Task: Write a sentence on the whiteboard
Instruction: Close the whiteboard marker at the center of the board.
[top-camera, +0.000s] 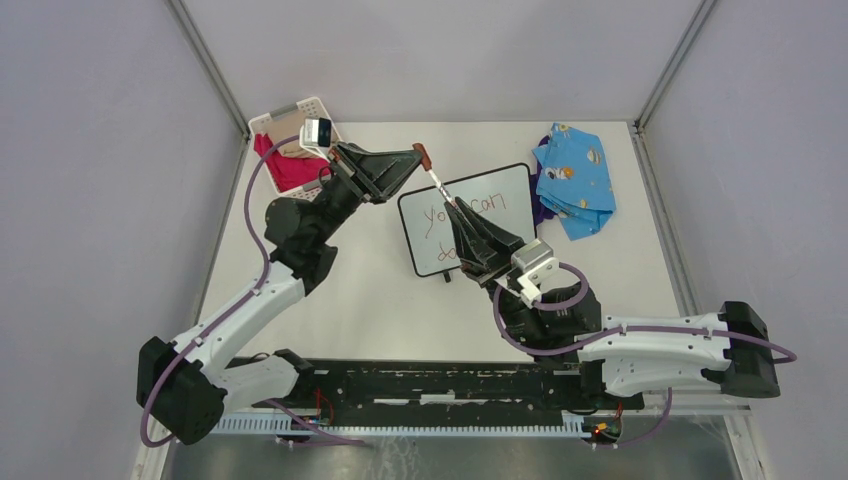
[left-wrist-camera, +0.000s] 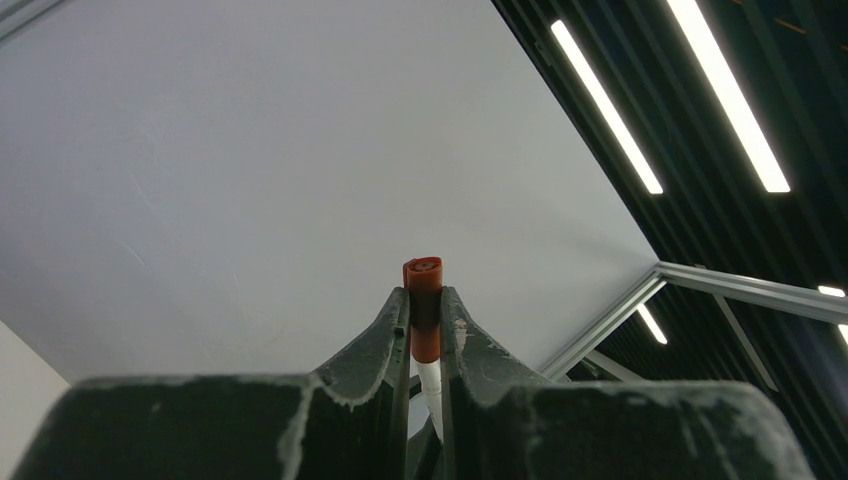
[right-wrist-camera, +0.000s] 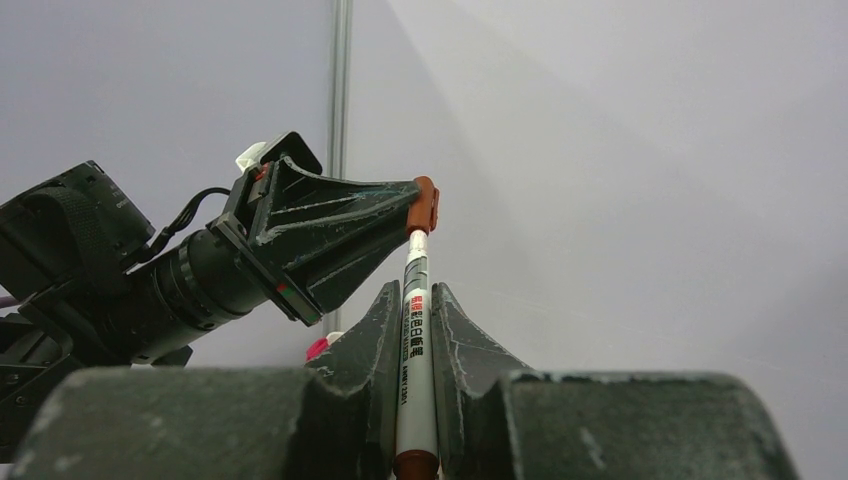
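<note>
The whiteboard (top-camera: 515, 225) lies flat near the middle of the table (top-camera: 370, 290), turned at a slight angle, its black frame and one small foot showing at the near edge. I can read red handwriting on it: "you can" on the upper line and "do" below, the rest hidden under my right arm.

Above the board's far left corner I see the marker (top-camera: 437, 183), slanting up and away from the surface and not touching it. My right gripper (top-camera: 455, 205) is clamped narrowly around its white barrel; from the right wrist camera the printed barrel runs straight up between the two fingers. My left gripper (top-camera: 415, 158) comes in from the left and pinches the reddish cap (top-camera: 424, 157) at the marker's upper end. The left wrist view shows the cap squeezed between the fingertips with a bit of white barrel below it. Cap and barrel meet; I cannot tell whether the cap is fully seated.

At the far left corner sits a white basket (top-camera: 300, 115) holding a red cloth (top-camera: 285, 168). A blue cloth (top-camera: 572, 180) with printed patterns lies just right of the board.
</note>
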